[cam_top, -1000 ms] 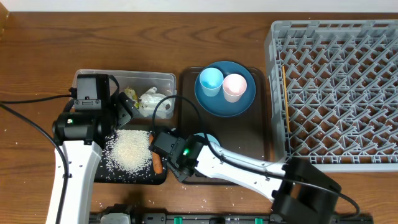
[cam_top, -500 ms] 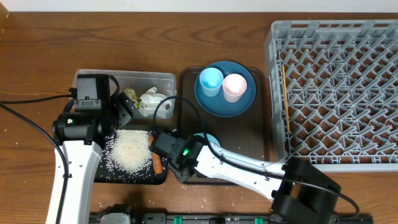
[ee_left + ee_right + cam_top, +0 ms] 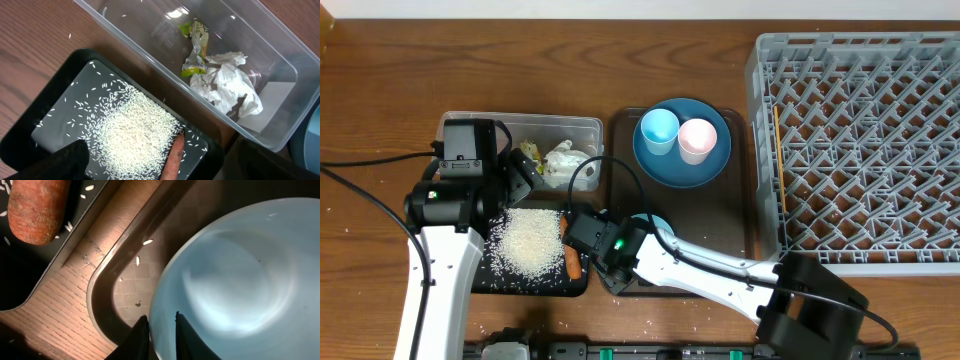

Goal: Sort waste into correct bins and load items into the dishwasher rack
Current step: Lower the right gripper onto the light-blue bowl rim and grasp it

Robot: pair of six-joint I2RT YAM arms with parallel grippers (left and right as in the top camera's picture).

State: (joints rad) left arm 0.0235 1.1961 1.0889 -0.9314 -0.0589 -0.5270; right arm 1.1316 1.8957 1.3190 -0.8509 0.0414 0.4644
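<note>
The right gripper's part-open fingers straddle the rim of the pale blue bowl (image 3: 235,280) in the brown tray (image 3: 131,277) near the front edge of the table (image 3: 620,60), so a tilted lift could slip it free, while the left gripper (image 3: 525,172) gapes wide

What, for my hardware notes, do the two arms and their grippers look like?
The left arm and right arm have white links with black joint housings, each showing a small green light. Black cables run from both. The left gripper is black and boxy; the right gripper has slim dark fingers.
</note>
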